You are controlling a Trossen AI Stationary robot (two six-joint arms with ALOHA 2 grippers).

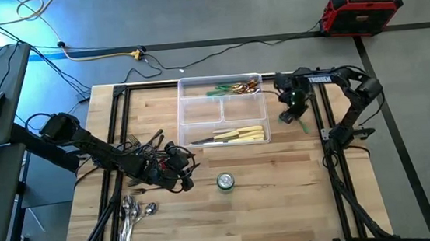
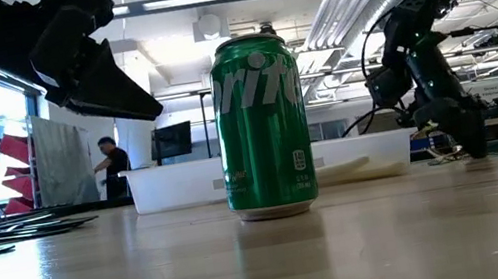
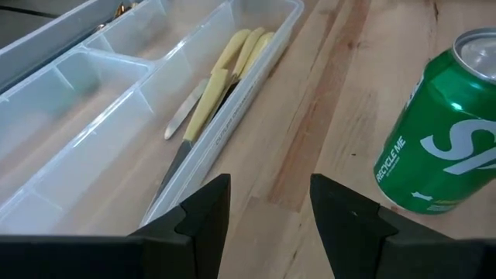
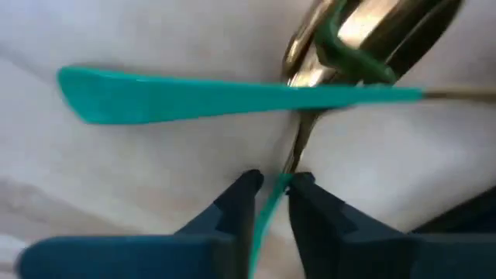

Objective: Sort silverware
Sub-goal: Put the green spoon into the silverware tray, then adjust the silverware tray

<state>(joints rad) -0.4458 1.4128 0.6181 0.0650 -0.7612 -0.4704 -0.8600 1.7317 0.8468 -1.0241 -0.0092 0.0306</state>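
**Green-handled piece pinched beside the tray, drop into the compartment still to come**

The step in hand looks like a pick: the right gripper (image 4: 271,186) has its fingers nearly together on the thin green handle of a green-handled utensil (image 4: 267,221), just off the right side of the clear divided tray (image 1: 198,110). A second green-handled piece (image 4: 232,97) lies across a gold spoon bowl (image 4: 364,31) close ahead of the fingers (the wrist view is blurred, so whether the pinched piece is already clear of the wood I cannot tell).

The next move, I judge, calls for a lift and a short carry over the tray wall to the far compartment, where the green and copper pieces (image 1: 236,89) already lie. The cream-handled knives (image 1: 240,135) fill the tray's near compartment.

The left gripper (image 3: 267,209) waits with fingers partly open and nothing between them, near the tray's near-left corner, facing a green soda can (image 1: 225,182). Left of the tray lie dark forks (image 1: 143,142); farther toward the table's front edge, silver spoons (image 1: 133,212).

The surface is a pale wood table (image 1: 284,200) in a black frame. Beyond the tray, a bright workshop with ceiling lights, a person (image 2: 112,167) standing at a monitor
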